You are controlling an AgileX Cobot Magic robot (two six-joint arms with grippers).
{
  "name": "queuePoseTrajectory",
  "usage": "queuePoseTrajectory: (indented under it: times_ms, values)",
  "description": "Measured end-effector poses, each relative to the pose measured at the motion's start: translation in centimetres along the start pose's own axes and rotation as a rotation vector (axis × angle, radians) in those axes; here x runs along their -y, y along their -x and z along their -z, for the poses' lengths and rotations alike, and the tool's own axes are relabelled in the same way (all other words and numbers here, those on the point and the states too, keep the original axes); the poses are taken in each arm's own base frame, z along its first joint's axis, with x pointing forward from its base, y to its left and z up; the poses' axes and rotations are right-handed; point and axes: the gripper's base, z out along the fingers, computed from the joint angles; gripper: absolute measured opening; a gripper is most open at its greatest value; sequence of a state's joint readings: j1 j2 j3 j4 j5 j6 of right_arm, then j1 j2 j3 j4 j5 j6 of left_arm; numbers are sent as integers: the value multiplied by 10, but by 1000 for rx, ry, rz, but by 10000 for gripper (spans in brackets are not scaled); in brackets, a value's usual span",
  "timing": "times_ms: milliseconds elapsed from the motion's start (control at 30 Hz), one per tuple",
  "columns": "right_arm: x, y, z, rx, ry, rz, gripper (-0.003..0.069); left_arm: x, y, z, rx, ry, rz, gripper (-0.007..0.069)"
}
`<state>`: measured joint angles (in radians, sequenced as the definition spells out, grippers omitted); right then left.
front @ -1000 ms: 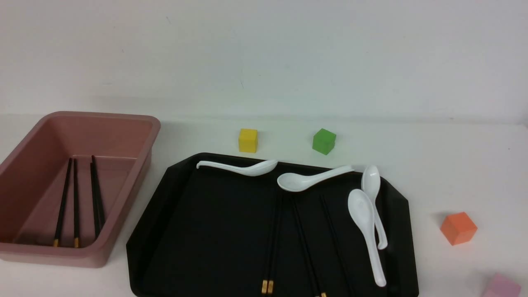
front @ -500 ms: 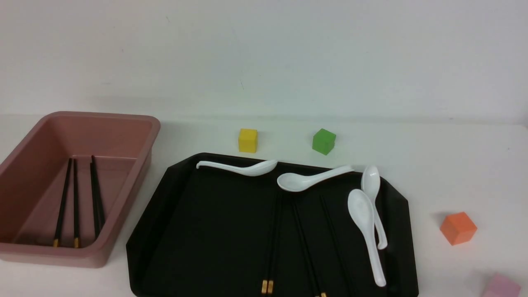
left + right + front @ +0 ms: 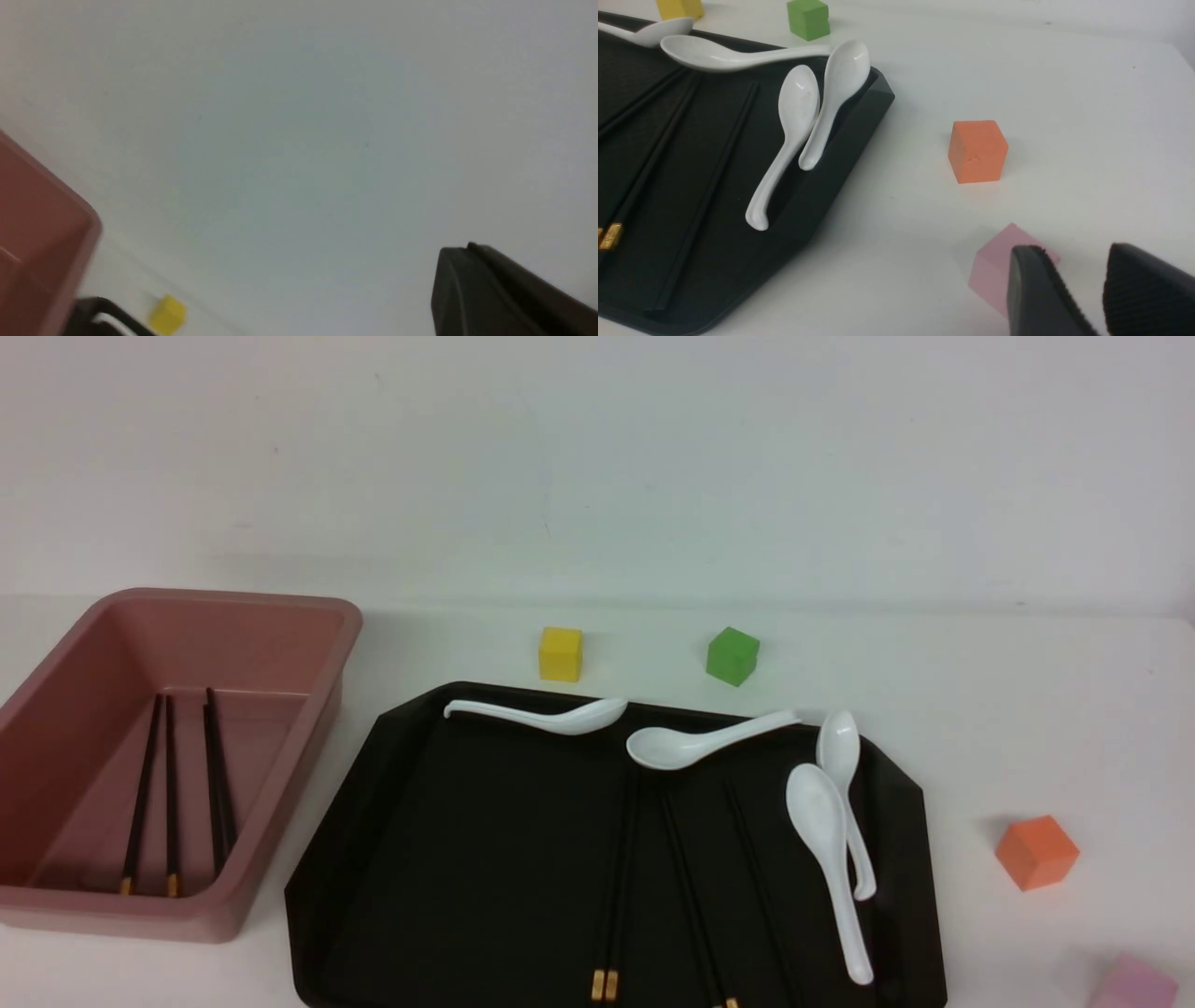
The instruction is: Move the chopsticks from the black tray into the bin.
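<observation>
Several black chopsticks (image 3: 611, 877) with gold bands lie lengthwise on the right half of the black tray (image 3: 467, 859); in the right wrist view the chopsticks (image 3: 710, 186) lie on the tray (image 3: 840, 140) too. More chopsticks (image 3: 171, 793) lie inside the pink bin (image 3: 243, 599) at the left. Neither arm shows in the front view. My left gripper (image 3: 460, 249) is shut and empty, pointing up at the wall, with the bin's corner (image 3: 46, 224) to one side. My right gripper (image 3: 1076, 249) is open and empty, above the table to the right of the tray.
Several white spoons (image 3: 826, 840) lie on the tray's far and right parts. A yellow cube (image 3: 561, 653) and a green cube (image 3: 733, 655) stand behind the tray. To its right are an orange cube (image 3: 1037, 851) and a pink cube (image 3: 994, 270), the latter just behind my right fingers.
</observation>
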<state>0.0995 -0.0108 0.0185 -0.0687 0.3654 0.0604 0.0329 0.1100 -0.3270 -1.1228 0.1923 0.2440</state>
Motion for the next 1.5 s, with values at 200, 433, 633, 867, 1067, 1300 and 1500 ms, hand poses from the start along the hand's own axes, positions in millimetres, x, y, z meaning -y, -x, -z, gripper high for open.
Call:
queuePoseTrajectory:
  times_ms: [200, 433, 633, 867, 1067, 1300, 1500]
  values:
    - [0, 0, 0, 0, 0, 0, 242, -8, -12, 1, -128, -3, -325, -8]
    - [0, 0, 0, 0, 0, 0, 242, -59, -51, 7, -264, 143, -425, -3]
    - [0, 0, 0, 0, 0, 0, 242, -100, -81, 18, -357, 275, -435, 2]
    - [0, 0, 0, 0, 0, 0, 242, -106, -83, 22, -387, 329, -469, 8]
    - [0, 0, 0, 0, 0, 0, 242, -108, -84, 23, -406, 341, -469, 8]
    - [0, 0, 0, 0, 0, 0, 242, -108, -84, 23, -408, 342, -469, 16]
    - [0, 0, 0, 0, 0, 0, 242, -108, -84, 23, -408, 342, -469, 22]
